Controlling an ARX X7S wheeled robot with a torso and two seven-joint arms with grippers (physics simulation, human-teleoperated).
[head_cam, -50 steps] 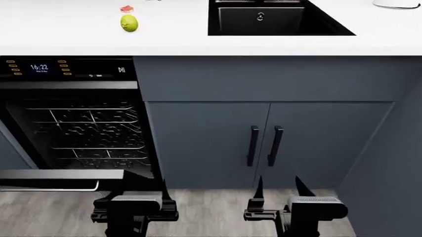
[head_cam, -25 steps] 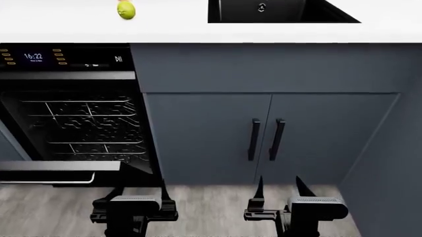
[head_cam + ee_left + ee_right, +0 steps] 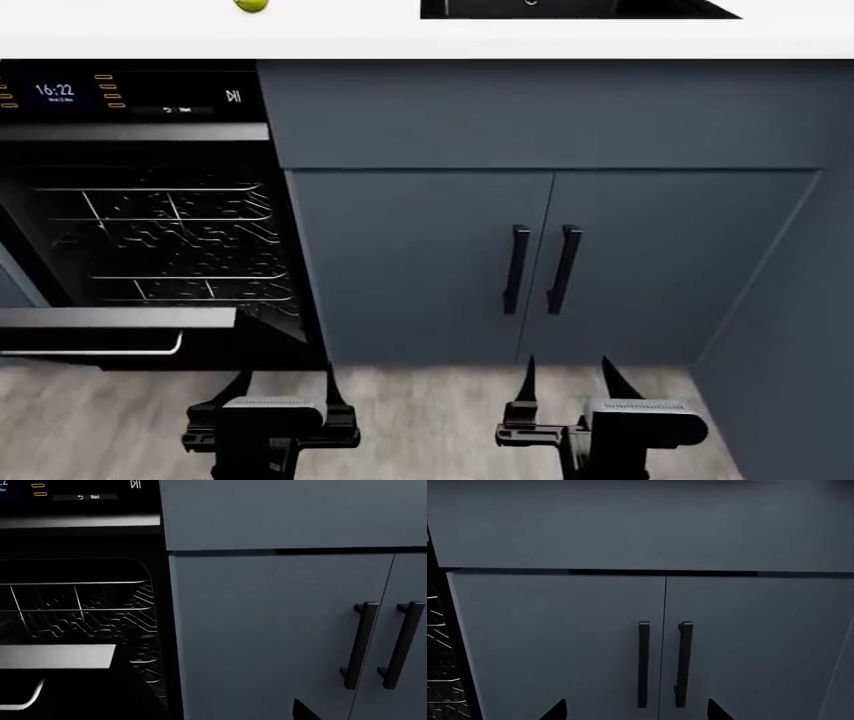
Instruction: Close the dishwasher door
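The dishwasher door (image 3: 118,319) is a black panel hanging open, near level, at the left of the head view, with its silver bar handle (image 3: 94,352) under the near edge. It also shows in the left wrist view (image 3: 57,656). The open cavity holds a wire rack (image 3: 174,240). My left gripper (image 3: 286,388) is open and empty, low over the floor just right of the door's near corner. One of its fingertips (image 3: 303,711) shows in the left wrist view. My right gripper (image 3: 567,380) is open and empty, facing the cabinet doors (image 3: 637,712).
Two grey-blue cabinet doors with black vertical handles (image 3: 518,270) stand right of the dishwasher. A cabinet side wall (image 3: 787,330) closes in the right. The white counter (image 3: 334,30) carries a lime (image 3: 250,4) and a black sink (image 3: 574,8). Wood floor (image 3: 427,420) lies below.
The counter, dishwasher and cabinets have slid up in the head view, and the lime is now at the top edge. Both grippers keep their places in the view and stay open.
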